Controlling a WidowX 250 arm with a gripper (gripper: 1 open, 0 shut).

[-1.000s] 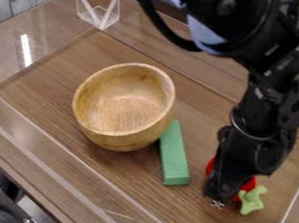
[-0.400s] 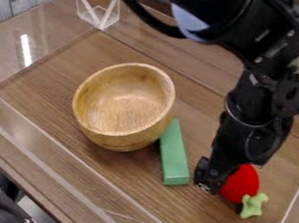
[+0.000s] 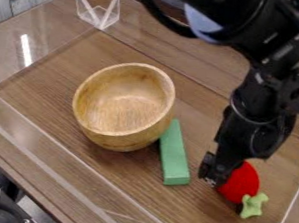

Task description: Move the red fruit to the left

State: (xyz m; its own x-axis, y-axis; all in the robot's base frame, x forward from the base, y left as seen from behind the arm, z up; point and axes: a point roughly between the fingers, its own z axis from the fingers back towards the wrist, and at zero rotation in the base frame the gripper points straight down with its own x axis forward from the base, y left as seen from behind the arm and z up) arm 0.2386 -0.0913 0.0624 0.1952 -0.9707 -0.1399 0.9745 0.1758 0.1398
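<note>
Your hand point(image 3: 222, 177) is open and empty; the red fruit point(image 3: 243, 181) lies on the table point(image 3: 64, 54) just beside it, right of the green block point(image 3: 173, 152); you've yet to carry it left.

Small red toy strawberry point(image 3: 243, 182) with pale green leafy cap, lying on its side on the wood tabletop, cap pointing lower right, partly hidden at its left edge.
</note>
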